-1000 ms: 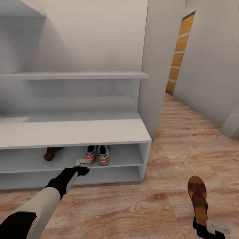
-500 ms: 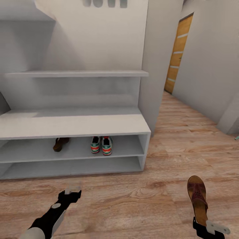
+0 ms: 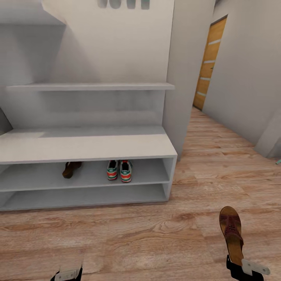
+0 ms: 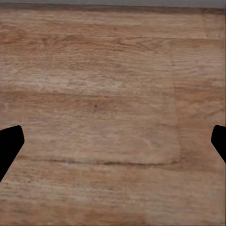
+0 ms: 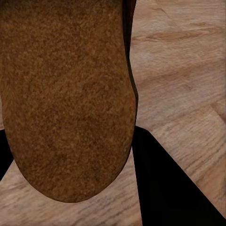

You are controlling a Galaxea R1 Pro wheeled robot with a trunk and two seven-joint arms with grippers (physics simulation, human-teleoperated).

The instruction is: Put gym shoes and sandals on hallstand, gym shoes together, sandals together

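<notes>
The two gym shoes (image 3: 119,170) stand side by side, heels outward, on the upper of the two low shelves of the hallstand (image 3: 86,146). One brown sandal (image 3: 71,169) lies on the same shelf, further left and apart from them. My right gripper (image 3: 239,266) is shut on the heel end of the other sandal (image 3: 232,230), held just above the corridor floor (image 3: 156,234). In the right wrist view that sandal (image 5: 66,94) sits between dark fingers (image 5: 162,188). My left gripper (image 3: 66,274) is low over bare planks, open and holding nothing, its fingertips (image 4: 9,143) wide apart.
A white wall corner (image 3: 183,78) rises right of the hallstand. Beyond it the corridor runs back to a wooden door (image 3: 210,58). Bare plank floor stretches in front of the rack.
My left arm has drawn back from the shelf edge and dropped to the picture's lower edge. The camera shifted a little a second ago. The right gripper and its sandal have stayed put.
</notes>
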